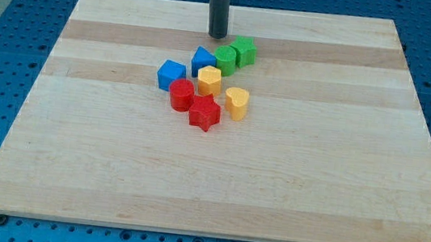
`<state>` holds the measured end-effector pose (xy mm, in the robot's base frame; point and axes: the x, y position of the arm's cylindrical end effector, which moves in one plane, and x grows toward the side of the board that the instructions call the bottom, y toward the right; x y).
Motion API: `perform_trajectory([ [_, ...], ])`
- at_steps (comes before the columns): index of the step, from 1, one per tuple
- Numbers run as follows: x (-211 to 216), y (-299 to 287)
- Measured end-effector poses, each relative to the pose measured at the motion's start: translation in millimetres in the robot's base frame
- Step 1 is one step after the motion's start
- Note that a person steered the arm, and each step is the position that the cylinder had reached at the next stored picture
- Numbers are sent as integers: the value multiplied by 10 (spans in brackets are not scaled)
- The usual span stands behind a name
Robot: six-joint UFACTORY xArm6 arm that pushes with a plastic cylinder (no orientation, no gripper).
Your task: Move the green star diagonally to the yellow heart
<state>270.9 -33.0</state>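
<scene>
Green star [226, 59] sits in the upper part of the cluster near the top middle of the table [96, 172], touching a second green block [245, 51] on its lower left, with a blue block [203, 59] beyond that. Which of the two green pieces is truly the star is hard to settle at this size; I take the upper-right one, the other reading more like a cylinder. My tip [217, 36] stands slightly above and just to the view's left of it, near but not touching as far as I can tell. There are no jaws on this rig (only a plain rod), so nothing can be said of them being apart or together.

The yellow heart [236, 103] lies almost straight below the star, at the lower right edge of the cluster. So the line from tip through star points mostly rightward and only slightly down, not toward the heart. Between star and heart, slightly to the left, sits a yellow hexagon-like block [209, 80], close enough that I judge it may be clipped on the way. A second blue block [171, 75], a red round block [182, 94] and a red star [205, 113] lie further to the lower left, off the path.

The rod hangs straight down from the view's top, upright, its end at table height.
</scene>
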Motion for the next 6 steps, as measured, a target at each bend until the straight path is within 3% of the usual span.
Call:
perform_trajectory([
  [4,217,58],
  [6,264,450],
])
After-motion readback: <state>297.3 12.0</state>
